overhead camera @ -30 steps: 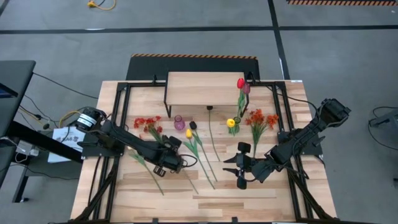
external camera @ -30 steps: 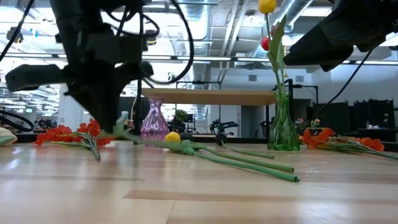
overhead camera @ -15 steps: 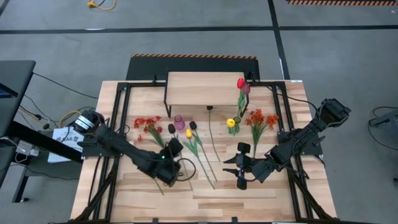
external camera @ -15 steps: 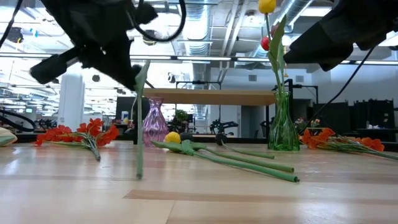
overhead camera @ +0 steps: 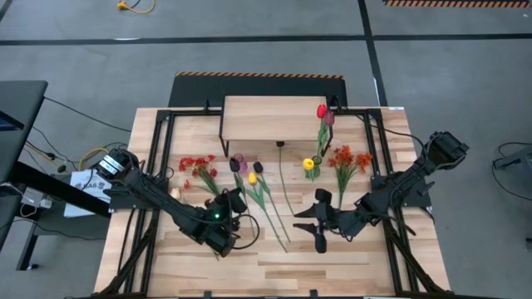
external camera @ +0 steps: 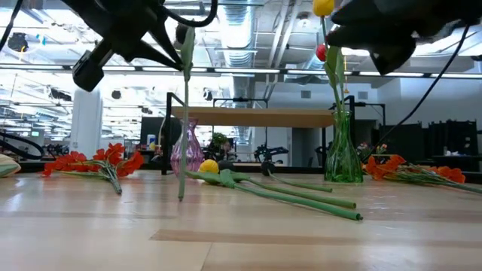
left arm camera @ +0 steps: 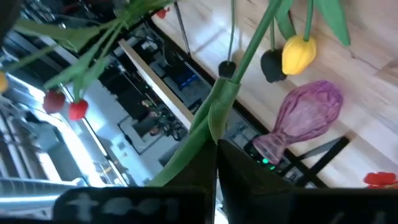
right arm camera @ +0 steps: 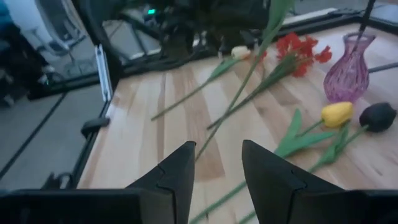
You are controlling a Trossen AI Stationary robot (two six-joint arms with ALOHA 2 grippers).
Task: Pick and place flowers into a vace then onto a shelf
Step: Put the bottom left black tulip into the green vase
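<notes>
My left gripper is shut on a long green flower stem and is raised over the near-left part of the table. The stem's head is not clear in any view. My right gripper hovers open over the near-right part of the table. A green glass vase holds red and yellow tulips. An empty purple vase stands in front of the shelf. A yellow tulip, a dark tulip and orange-red sprays lie flat on the table. My left gripper pinches the green stem at its upper, leafy part between the two fingers, coming from above at a slant. The stem hangs almost upright below the fingers. Its lower end is at or just above the tabletop; I cannot tell which.
A pale-headed flower lies on the table's left part. More green stems lie across the middle, between the two grippers. The shelf stands at the far edge on black legs. Bare planks run along the near edge.
My left gripper has risen from the tabletop with the stem and drifted slightly toward the far edge. The stem has swung from lying flat to hanging almost upright. My right gripper has shifted slightly toward the table's left.
</notes>
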